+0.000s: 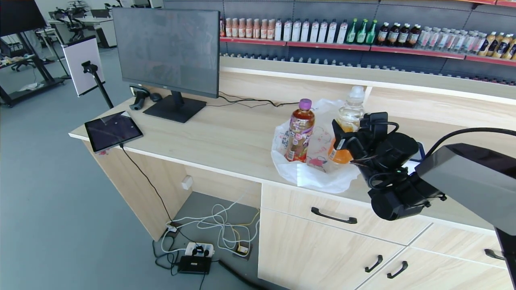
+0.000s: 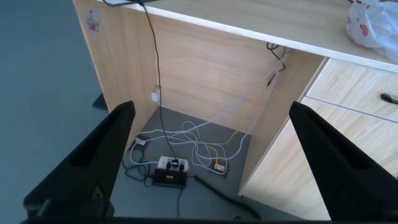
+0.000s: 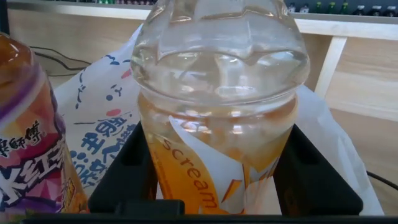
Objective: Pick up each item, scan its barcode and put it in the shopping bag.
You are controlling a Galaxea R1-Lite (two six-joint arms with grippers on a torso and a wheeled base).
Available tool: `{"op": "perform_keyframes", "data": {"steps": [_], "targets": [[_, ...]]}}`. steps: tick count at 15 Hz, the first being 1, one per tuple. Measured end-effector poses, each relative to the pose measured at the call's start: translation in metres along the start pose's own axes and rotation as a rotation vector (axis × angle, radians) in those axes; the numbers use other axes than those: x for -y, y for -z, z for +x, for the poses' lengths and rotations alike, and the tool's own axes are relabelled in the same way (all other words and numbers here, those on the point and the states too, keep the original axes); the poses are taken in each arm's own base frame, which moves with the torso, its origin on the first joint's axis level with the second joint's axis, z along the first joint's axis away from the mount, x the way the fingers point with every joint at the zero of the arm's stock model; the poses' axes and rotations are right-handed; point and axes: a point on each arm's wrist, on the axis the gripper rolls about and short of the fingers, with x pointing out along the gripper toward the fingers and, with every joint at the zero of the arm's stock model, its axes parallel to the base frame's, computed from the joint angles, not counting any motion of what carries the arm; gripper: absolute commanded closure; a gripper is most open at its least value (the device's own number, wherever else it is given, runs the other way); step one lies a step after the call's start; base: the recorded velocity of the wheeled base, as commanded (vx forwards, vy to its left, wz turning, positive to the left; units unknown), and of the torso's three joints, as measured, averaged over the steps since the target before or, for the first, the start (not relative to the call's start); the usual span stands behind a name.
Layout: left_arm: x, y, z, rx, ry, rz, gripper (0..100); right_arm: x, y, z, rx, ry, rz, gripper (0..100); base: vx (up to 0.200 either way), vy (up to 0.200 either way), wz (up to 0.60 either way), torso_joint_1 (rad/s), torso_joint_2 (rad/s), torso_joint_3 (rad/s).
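The left end effector (image 2: pixel 211 165) hangs with its two dark fingers (image 2: pixel 93 162) spread wide apart and nothing between them, above the grey floor where a power strip (image 2: pixel 171 177) and loose cables (image 2: pixel 199 140) lie in the recess under the worktop (image 1: pixel 225 137). At the left end of the worktop a tablet (image 1: pixel 113 131) lies flat at the edge. Behind it a handheld barcode scanner (image 1: pixel 139 98) rests beside the foot of a dark monitor (image 1: pixel 171 52). Right of centre, a tea bottle with a purple cap (image 1: pixel 300 131) stands upright in the crumpled white shopping bag (image 1: pixel 310 175). Just to its right an orange drink bottle (image 1: pixel 350 117) is held upright over the bag. The right end effector (image 1: pixel 342 147) is closed on this bottle's lower body, one finger against each side.
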Motion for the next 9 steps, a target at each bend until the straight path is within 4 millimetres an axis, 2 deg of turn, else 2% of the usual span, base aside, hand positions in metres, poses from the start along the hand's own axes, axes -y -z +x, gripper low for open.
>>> {"op": "perform_keyframes", "data": {"steps": [9], "targets": [[0.000, 0.000, 0.000, 0.000, 0.000, 0.001, 0, -0.014, 0.009, 0.001, -0.007, -0.018, 0.057, 100, 0.000, 0.000, 0.00, 0.000, 0.00, 0.000]]}}
